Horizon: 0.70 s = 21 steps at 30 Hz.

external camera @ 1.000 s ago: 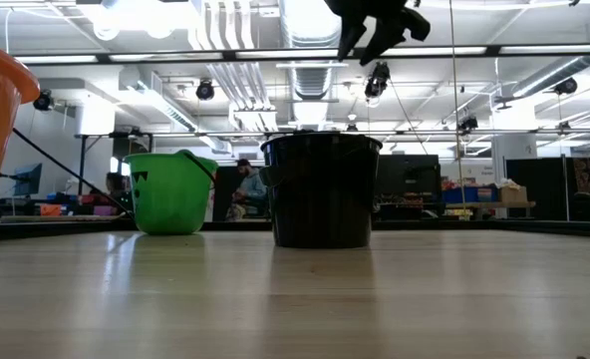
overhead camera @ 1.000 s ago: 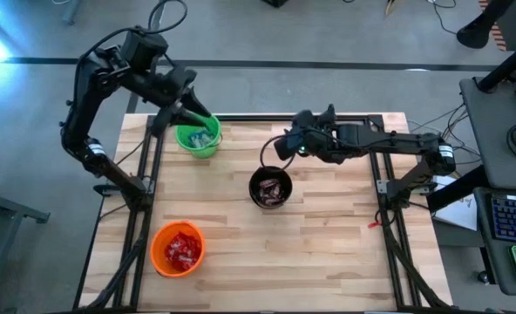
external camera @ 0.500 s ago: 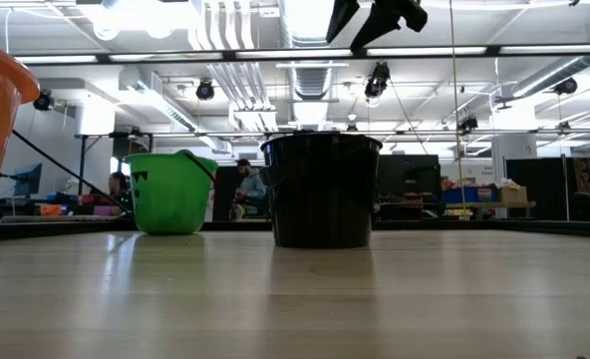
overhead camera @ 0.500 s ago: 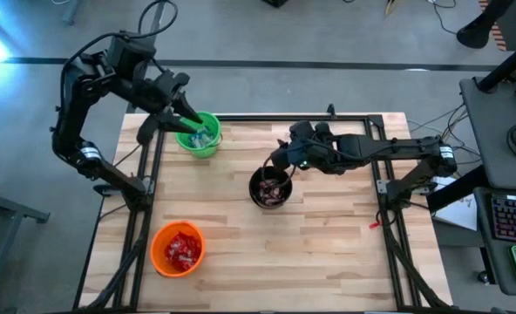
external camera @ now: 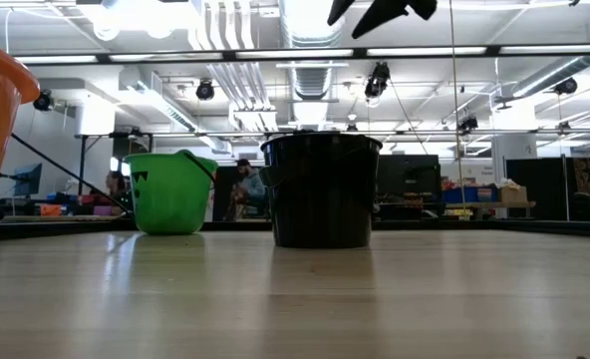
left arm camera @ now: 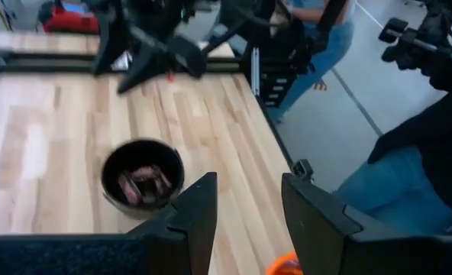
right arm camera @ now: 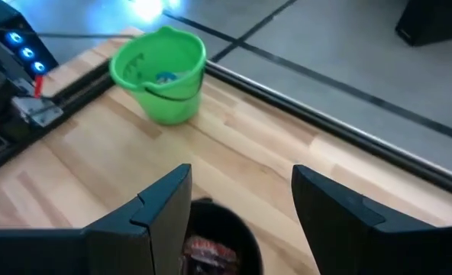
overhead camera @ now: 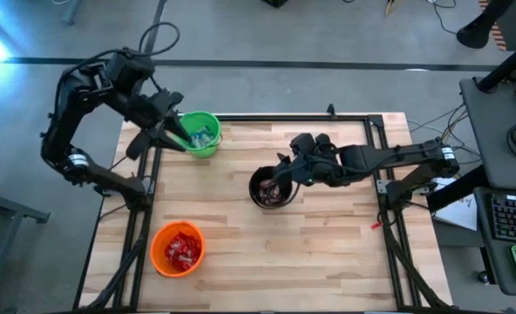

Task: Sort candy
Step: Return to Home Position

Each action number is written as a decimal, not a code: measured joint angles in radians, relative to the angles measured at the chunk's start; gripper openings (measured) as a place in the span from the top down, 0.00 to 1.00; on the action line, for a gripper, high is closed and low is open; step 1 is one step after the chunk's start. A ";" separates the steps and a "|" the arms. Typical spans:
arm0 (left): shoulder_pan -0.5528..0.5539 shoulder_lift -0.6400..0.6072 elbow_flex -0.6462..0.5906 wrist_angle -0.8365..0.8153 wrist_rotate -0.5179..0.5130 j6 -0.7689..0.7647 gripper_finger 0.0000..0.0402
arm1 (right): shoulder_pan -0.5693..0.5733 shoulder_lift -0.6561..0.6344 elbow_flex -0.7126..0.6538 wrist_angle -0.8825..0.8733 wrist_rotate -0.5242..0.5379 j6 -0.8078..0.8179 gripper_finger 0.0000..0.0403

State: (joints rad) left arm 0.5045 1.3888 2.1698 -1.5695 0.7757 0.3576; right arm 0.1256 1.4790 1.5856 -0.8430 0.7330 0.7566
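Three cups stand on the wooden table. The green cup point(overhead camera: 198, 134) at the far left holds blue-wrapped candy point(right arm camera: 165, 76). In the middle, the black cup point(overhead camera: 269, 187) holds dark brown candy point(left arm camera: 142, 183). Red candy point(overhead camera: 182, 251) fills the orange cup point(overhead camera: 178, 248) at the near left. My left gripper point(overhead camera: 173, 137) hangs open and bare at the green cup's left rim, over the table's left edge. My right gripper point(overhead camera: 276, 176) is open and bare too, above the black cup's far rim point(right arm camera: 211, 206).
A black metal frame point(overhead camera: 145, 174) runs along the table's left, far and right sides. Bare wood lies right of the black cup and along the near edge. In the low view my right gripper point(external camera: 375, 12) hangs high above the black cup point(external camera: 321, 189). A person sits beyond the table.
My left gripper has drawn back from above the green cup toward the table's left edge and a little nearer. My right gripper has swung toward the near edge, from beyond the black cup to above its far rim. Both stay open with nothing in them.
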 joint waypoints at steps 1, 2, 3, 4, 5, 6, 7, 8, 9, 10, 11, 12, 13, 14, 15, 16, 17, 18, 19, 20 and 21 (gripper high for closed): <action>0.000 -0.018 -0.036 0.004 0.000 0.000 0.68 | 0.005 0.000 0.000 -0.020 0.000 0.017 0.47; 0.000 -0.039 -0.075 0.010 -0.001 0.000 0.68 | 0.009 0.000 0.000 -0.042 0.001 0.035 0.47; 0.000 -0.061 -0.115 0.019 -0.001 0.000 0.68 | 0.015 0.000 0.000 -0.065 0.001 0.054 0.47; 0.000 -0.085 -0.158 0.035 -0.001 -0.002 0.68 | 0.021 0.000 -0.002 -0.082 0.001 0.072 0.47; 0.000 -0.111 -0.202 0.057 -0.001 -0.009 0.68 | 0.028 0.000 -0.007 -0.094 0.006 0.093 0.47; 0.000 -0.137 -0.247 0.084 0.000 -0.018 0.68 | 0.036 -0.001 -0.014 -0.109 0.020 0.108 0.47; 0.000 -0.165 -0.294 0.114 0.000 -0.030 0.68 | 0.045 -0.001 -0.021 -0.123 0.036 0.119 0.47; 0.000 -0.189 -0.342 0.142 0.000 -0.041 0.68 | 0.054 -0.001 -0.029 -0.130 0.055 0.132 0.47; 0.000 -0.214 -0.389 0.168 -0.001 -0.052 0.68 | 0.060 -0.001 -0.039 -0.134 0.070 0.143 0.47; 0.000 -0.239 -0.436 0.192 -0.004 -0.066 0.68 | 0.067 -0.001 -0.048 -0.140 0.082 0.151 0.47; 0.000 -0.263 -0.484 0.216 -0.007 -0.081 0.68 | 0.072 -0.001 -0.059 -0.147 0.087 0.163 0.47; 0.000 -0.287 -0.529 0.241 -0.008 -0.100 0.68 | 0.075 -0.001 -0.072 -0.148 0.088 0.172 0.47; 0.000 -0.310 -0.571 0.265 -0.009 -0.119 0.68 | 0.080 -0.001 -0.086 -0.148 0.088 0.185 0.47; 0.000 -0.332 -0.611 0.290 -0.014 -0.132 0.68 | 0.082 -0.001 -0.102 -0.148 0.088 0.200 0.47; 0.000 -0.351 -0.646 0.312 -0.031 -0.148 0.68 | 0.086 -0.002 -0.119 -0.148 0.088 0.219 0.47; 0.000 -0.369 -0.678 0.336 -0.056 -0.159 0.68 | 0.087 -0.007 -0.138 -0.148 0.087 0.239 0.47; 0.000 -0.385 -0.704 0.356 -0.082 -0.164 0.68 | 0.091 -0.013 -0.158 -0.149 0.086 0.260 0.47; 0.000 -0.401 -0.729 0.378 -0.102 -0.168 0.68 | 0.093 -0.023 -0.177 -0.148 0.086 0.282 0.47; 0.000 -0.415 -0.747 0.399 -0.113 -0.174 0.68 | 0.093 -0.037 -0.198 -0.145 0.087 0.300 0.47; 0.000 -0.428 -0.760 0.419 -0.121 -0.183 0.68 | 0.095 -0.053 -0.221 -0.147 0.088 0.313 0.47; 0.000 -0.441 -0.770 0.437 -0.123 -0.192 0.68 | 0.097 -0.074 -0.246 -0.146 0.090 0.326 0.47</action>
State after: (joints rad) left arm 0.5045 0.9477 1.4001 -1.1324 0.6529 0.1659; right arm 0.2224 1.4049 1.3399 -0.9887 0.8234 1.0826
